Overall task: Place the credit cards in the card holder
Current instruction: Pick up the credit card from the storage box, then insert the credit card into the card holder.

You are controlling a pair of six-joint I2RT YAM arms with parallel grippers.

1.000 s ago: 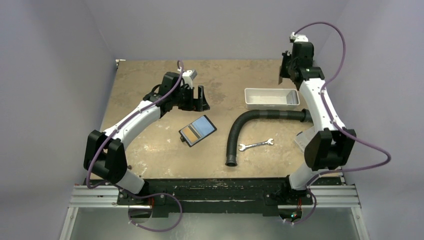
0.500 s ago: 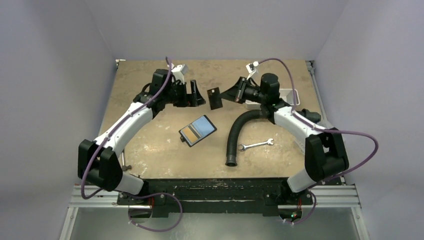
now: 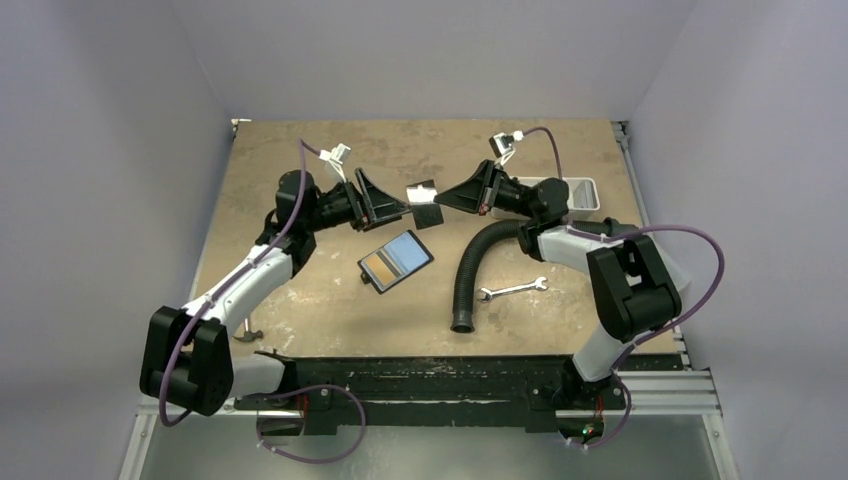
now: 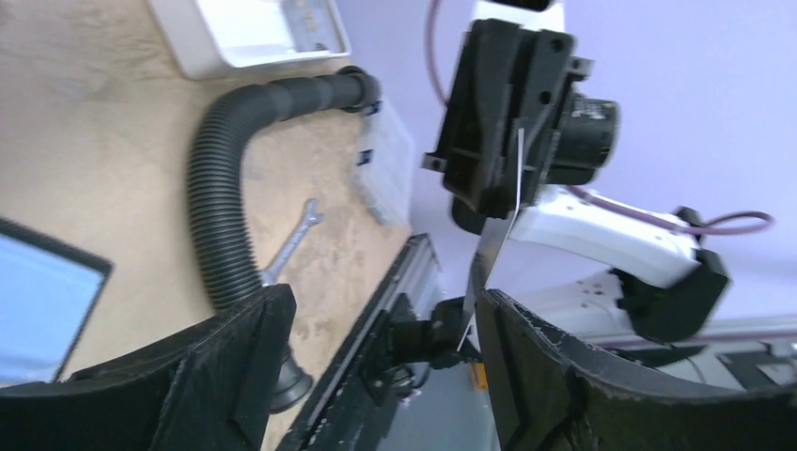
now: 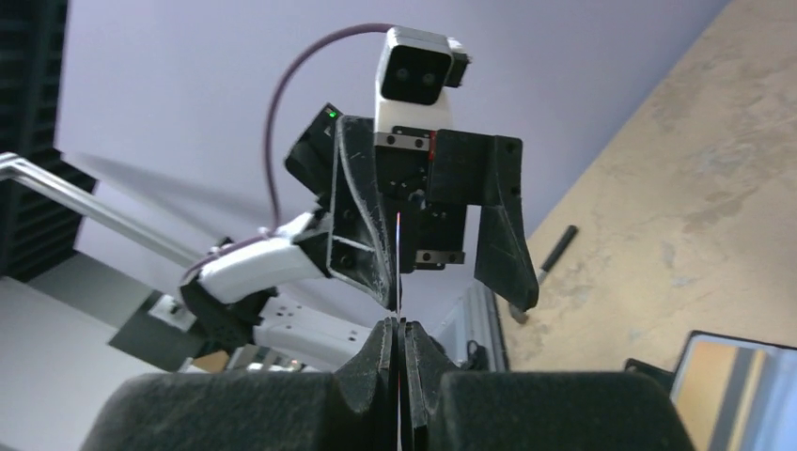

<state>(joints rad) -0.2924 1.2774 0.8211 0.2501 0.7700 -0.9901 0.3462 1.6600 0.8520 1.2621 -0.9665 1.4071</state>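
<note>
My right gripper is shut on a thin greyish card and holds it in the air above the table's middle. The card shows edge-on in the right wrist view, pinched between the fingertips. My left gripper is open and faces it. In the left wrist view the card has its free end between my open fingers, close against the right-hand finger. The black card holder lies open on the table below, with a tan panel and a pale blue panel showing.
A white tray stands at the back right. A black corrugated hose curves from it toward the front. A silver wrench lies right of the hose. A clear box sits at the right edge.
My right arm has swung from the far right corner to the centre with the card. My left gripper has turned to face it, and the card's end now sits between its fingers.
</note>
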